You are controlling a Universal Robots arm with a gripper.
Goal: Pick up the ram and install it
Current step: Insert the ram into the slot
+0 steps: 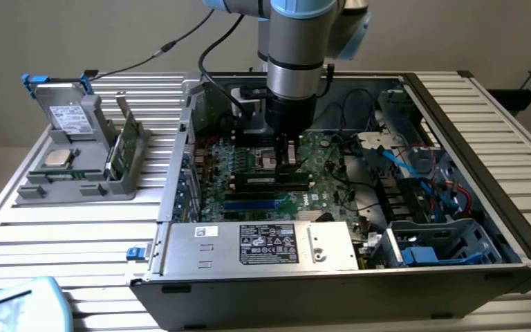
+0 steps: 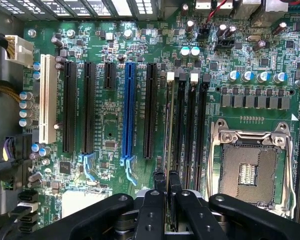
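Robot hand [image 1: 289, 158] grips the ram [image 2: 168, 125] over an open computer

On the exterior view's left, a grey holder [image 1: 63, 187] sits on the slatted surface [image 1: 63, 235] beside the computer case [image 1: 339, 290]. Inside the case, the hand is pinched nearly closed on the ram, a thin stick seen edge-on along the black memory slots [image 2: 190, 125], between the blue expansion slot [image 2: 129, 110] and the processor socket [image 2: 250, 170]. Whether it is seated cannot be told.

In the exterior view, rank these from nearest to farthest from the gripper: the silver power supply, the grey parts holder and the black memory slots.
1. Black memory slots, directly beneath the gripper holding the ram.
2. Silver power supply, inside the case, toward the camera.
3. Grey parts holder, outside the case, on the exterior view's left.
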